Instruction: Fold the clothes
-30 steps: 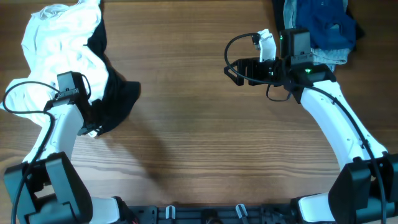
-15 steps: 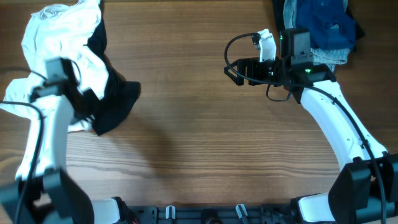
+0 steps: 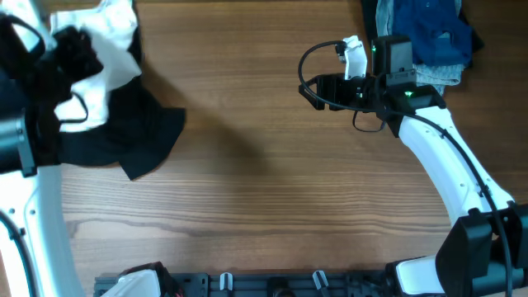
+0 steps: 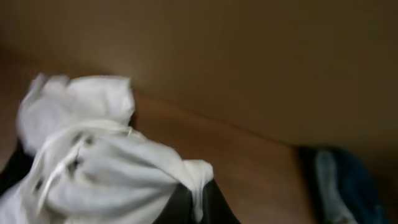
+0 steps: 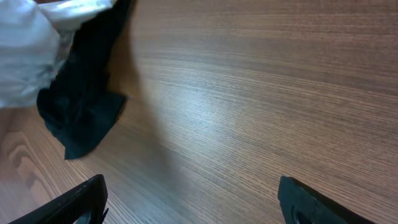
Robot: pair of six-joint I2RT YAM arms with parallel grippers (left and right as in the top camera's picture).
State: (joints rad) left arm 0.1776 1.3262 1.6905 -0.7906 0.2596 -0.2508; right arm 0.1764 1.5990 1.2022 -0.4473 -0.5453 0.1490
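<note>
Two extras, jeans point(image 3: 441, 74) and navy garment point(image 3: 429, 29), lie well apart from clothes point(image 3: 124, 124).

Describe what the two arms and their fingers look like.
Both arms have white tubular links with black joints: the right arm is sharp, the left arm blurred. The right wrist carries a black block, a green light and looping black cables. Its fingers are black.

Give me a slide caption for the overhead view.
Left gripper holds the white T-shirt raised over the black garment; right gripper hangs open over the table.
</note>
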